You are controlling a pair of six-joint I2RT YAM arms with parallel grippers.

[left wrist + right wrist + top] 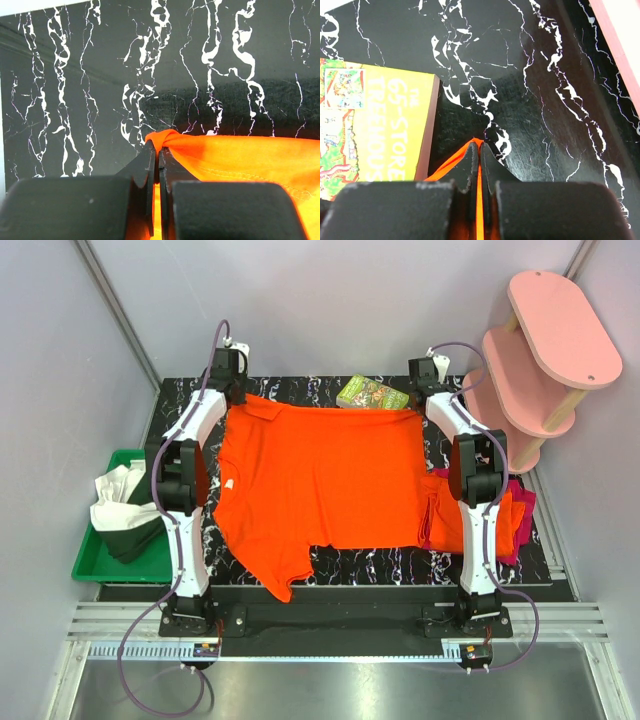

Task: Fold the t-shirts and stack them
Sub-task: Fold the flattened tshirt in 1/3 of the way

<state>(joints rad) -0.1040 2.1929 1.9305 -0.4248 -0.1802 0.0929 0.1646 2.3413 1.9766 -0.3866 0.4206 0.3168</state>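
A bright orange t-shirt (pixel 320 480) lies spread across the middle of the black marble table (pixel 360 565), one sleeve hanging toward the near edge. My left gripper (pixel 238 392) is shut on its far left corner; the orange cloth (pixel 240 155) bunches between the fingertips (pixel 159 147). My right gripper (pixel 420 410) is shut on the far right corner, orange cloth (pixel 447 165) pinched at its tips (pixel 480 145). A pile of folded orange and magenta-red shirts (pixel 505 515) lies at the right, partly under my right arm.
A yellow-green book (pixel 372 393) lies at the far edge beside my right gripper, and shows in the right wrist view (pixel 370 125). A green tray (pixel 100 560) with white and dark cloths sits on the table's left end. A pink shelf unit (pixel 545 350) stands at the back right.
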